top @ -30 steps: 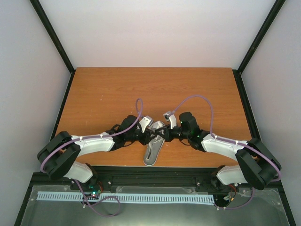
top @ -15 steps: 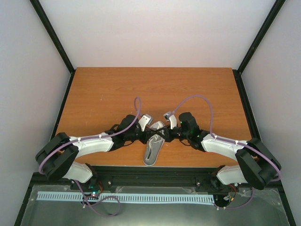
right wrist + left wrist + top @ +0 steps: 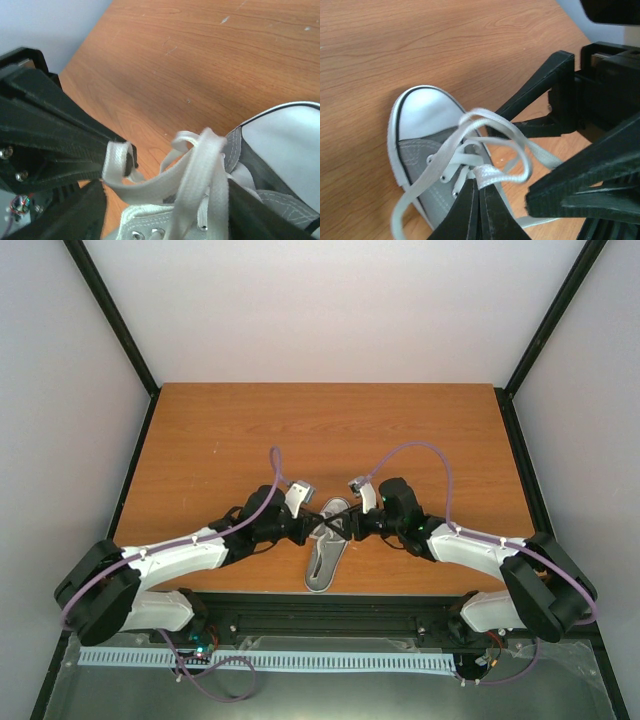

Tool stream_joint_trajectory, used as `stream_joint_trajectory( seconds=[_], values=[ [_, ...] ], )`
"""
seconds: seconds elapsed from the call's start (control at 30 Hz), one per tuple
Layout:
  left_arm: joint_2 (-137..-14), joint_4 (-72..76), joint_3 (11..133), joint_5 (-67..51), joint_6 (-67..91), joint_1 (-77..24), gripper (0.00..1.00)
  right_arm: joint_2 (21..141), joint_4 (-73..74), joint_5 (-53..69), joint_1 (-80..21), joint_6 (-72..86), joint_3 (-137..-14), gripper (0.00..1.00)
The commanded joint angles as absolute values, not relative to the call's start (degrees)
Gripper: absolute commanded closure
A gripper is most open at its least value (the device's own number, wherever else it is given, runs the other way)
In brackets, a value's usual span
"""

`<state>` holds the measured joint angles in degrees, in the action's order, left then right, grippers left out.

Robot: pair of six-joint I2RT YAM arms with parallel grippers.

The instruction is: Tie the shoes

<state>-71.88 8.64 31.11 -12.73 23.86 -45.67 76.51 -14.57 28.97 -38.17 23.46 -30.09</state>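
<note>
- The sneaker (image 3: pixel 323 562) lies at the 6 o'clock edge of the table (image 3: pixel 250 440) with its toe toward 12, which puts its lacing between the two arms.
- The left gripper (image 3: pixel 479 192) reaches in from 8 o'clock. Its fingers are pressed together on a white lace (image 3: pixel 495 172), holding a loop up off the shoe.
- The right gripper (image 3: pixel 167 200), coming from 4 o'clock, seems spread wide astride the strands, probably ready to take the loop. Whether it touches them is unclear.
</note>
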Motion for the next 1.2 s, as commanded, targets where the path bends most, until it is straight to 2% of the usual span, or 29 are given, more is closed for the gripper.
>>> stream_joint_trajectory(
  seconds=[0.0, 0.17, 0.3, 0.47, 0.57, 0.67, 1.17],
  values=[
    [-69.4, 3.8, 30.3, -8.2, 26.1, -46.0, 0.99, 73.9, -11.9, 25.5, -37.9, 23.4, -30.7, 0.28],
    [-68.8, 2.7, 29.7, -6.8, 27.0, -46.0, 0.99, 66.7, -6.8, 17.4, -37.7, 23.8, -28.8, 0.19],
    [-67.9, 2.4, 29.6, -7.0, 27.3, -46.0, 0.99, 59.9, -3.6, 10.7, -37.1, 25.9, -24.9, 0.19],
    [-67.2, 0.9, 30.2, -6.8, 27.0, -45.9, 0.99, 55.6, -2.0, 5.5, -36.5, 29.2, -19.4, 0.29],
    [-67.4, 0.1, 30.6, -6.7, 26.9, -45.9, 0.99, 58.2, -2.3, 6.4, -36.6, 27.9, -18.7, 0.42],
    [-67.6, -0.7, 31.2, -6.9, 26.9, -45.9, 0.99, 62.2, -5.8, 10.3, -36.9, 25.0, -18.4, 0.5],
    [-70.0, -3.3, 34.5, -8.6, 26.6, -45.8, 0.99, 76.1, -14.9, 18.2, -39.4, 14.6, -24.1, 0.59]
  ],
)
